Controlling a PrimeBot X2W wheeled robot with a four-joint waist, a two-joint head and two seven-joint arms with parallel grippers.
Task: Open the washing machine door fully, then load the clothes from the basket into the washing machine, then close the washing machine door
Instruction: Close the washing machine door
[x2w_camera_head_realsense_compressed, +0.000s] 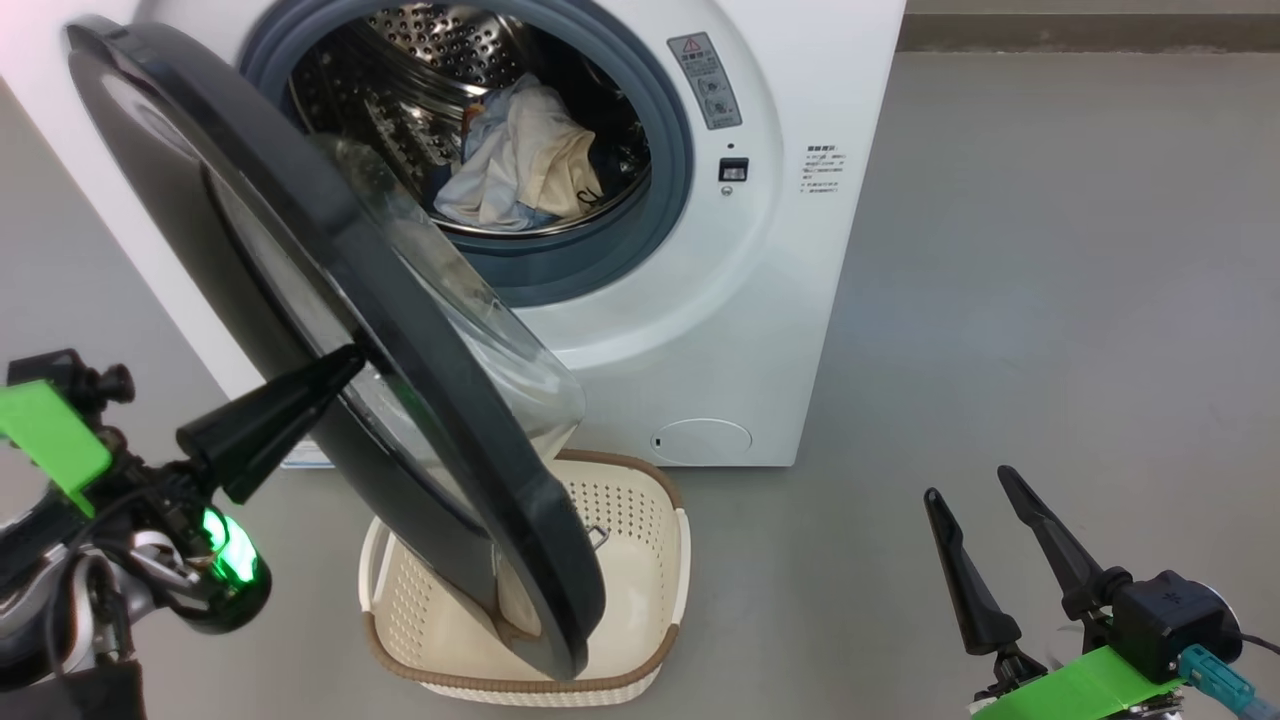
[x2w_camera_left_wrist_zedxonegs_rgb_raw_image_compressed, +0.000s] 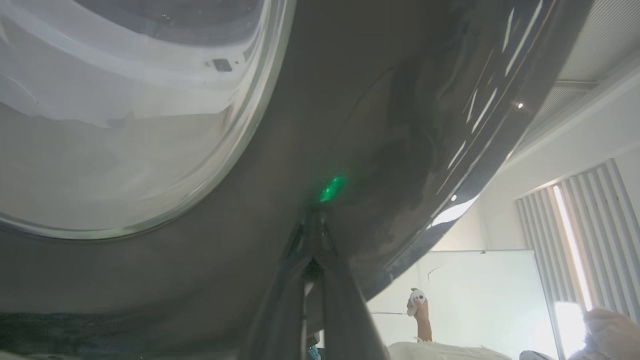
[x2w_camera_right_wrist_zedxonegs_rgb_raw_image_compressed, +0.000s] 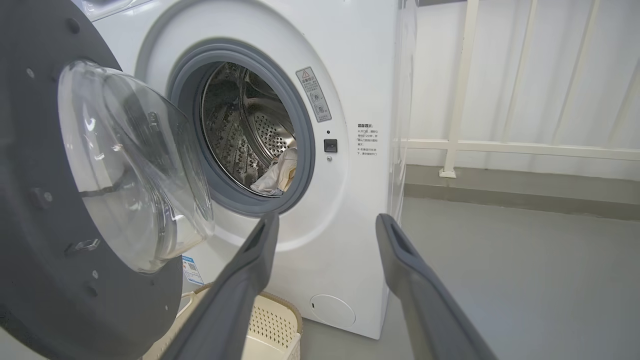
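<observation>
Your left gripper (x2w_camera_head_realsense_compressed: 345, 362) has its jaws together, tips pressed on the outer face of the washing machine door (x2w_camera_head_realsense_compressed: 420, 380), on the glossy black rim just beside the glass. In the left wrist view you see the same contact: the gripper (x2w_camera_left_wrist_zedxonegs_rgb_raw_image_compressed: 315, 222) on the dark rim (x2w_camera_left_wrist_zedxonegs_rgb_raw_image_compressed: 380, 125), with a green light reflected just past the tips.

The door stands partly open, hinged on the left and swung out toward you. In the head view its lower edge overlaps the basket (x2w_camera_head_realsense_compressed: 625, 505), which sits on the floor (x2w_camera_head_realsense_compressed: 1050, 300) right in front of the washing machine (x2w_camera_head_realsense_compressed: 800, 250).

The clothes (x2w_camera_head_realsense_compressed: 520, 150) are inside the drum (x2w_camera_head_realsense_compressed: 440, 40), bunched low behind the grey gasket (x2w_camera_head_realsense_compressed: 660, 200). You can see cream-white and light blue fabric. The right wrist view shows them (x2w_camera_right_wrist_zedxonegs_rgb_raw_image_compressed: 277, 172) at the drum's lower edge.

Your right gripper (x2w_camera_head_realsense_compressed: 968, 484) is near right, jaws apart, holding nothing, well clear of the machine and pointing toward its front (x2w_camera_right_wrist_zedxonegs_rgb_raw_image_compressed: 327, 220).
</observation>
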